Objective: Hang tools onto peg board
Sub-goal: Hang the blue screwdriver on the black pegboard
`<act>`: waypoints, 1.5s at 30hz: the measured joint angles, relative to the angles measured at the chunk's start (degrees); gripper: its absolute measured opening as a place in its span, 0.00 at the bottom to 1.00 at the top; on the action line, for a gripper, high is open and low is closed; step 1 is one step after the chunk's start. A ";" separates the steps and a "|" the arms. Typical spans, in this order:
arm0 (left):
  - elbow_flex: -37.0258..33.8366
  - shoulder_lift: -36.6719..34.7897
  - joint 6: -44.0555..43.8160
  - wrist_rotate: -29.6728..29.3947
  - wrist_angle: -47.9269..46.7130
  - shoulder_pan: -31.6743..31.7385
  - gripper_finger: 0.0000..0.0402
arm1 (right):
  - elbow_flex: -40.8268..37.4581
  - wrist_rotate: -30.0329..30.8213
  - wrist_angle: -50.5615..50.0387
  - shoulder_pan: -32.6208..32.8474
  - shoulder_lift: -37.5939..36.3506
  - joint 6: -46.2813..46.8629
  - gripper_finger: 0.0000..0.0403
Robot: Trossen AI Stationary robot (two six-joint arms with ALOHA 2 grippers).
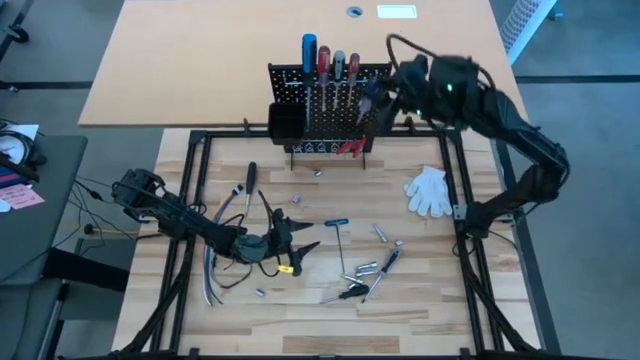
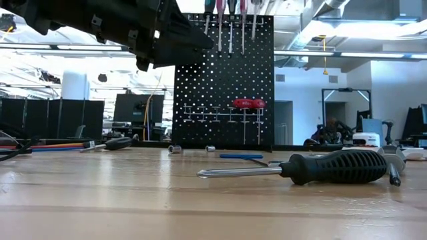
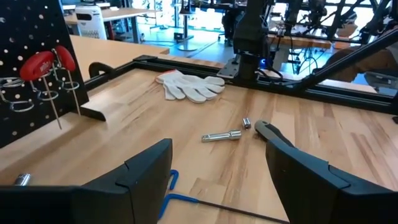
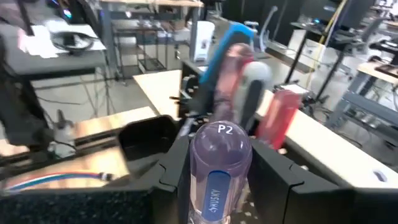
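Four screwdrivers stand in the peg board (image 1: 330, 105) top rail, pliers (image 3: 46, 62) on its face. Your right gripper (image 4: 214, 180) clamps a clear P2 screwdriver (image 4: 217, 168) at that rail. Left gripper (image 3: 211, 180) hangs open, empty, over loose tools (image 1: 370, 275) well in front; plenty left.

A light wooden table (image 1: 420, 300) bordered by a black frame (image 1: 468, 270). On it stand a black peg board (image 1: 330, 110) at the far edge, a white glove (image 1: 429, 190) to the right, cables (image 1: 215, 270) on the left, and scattered tools: a black-handled screwdriver (image 2: 313, 168), a blue hex key (image 1: 337, 223), silver bits (image 1: 365, 268).
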 joint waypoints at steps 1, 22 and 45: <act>0.00 0.00 0.00 0.00 -0.10 0.00 0.64 | 1.42 -0.20 -1.20 -1.18 0.86 -0.33 0.30; -0.02 0.00 -0.22 0.02 -0.92 0.00 0.64 | 8.48 -3.00 -5.23 -8.99 5.01 -0.16 0.30; -0.02 0.00 -0.22 0.02 -0.85 0.00 0.64 | 8.48 -6.82 -7.33 -9.67 4.76 1.59 0.30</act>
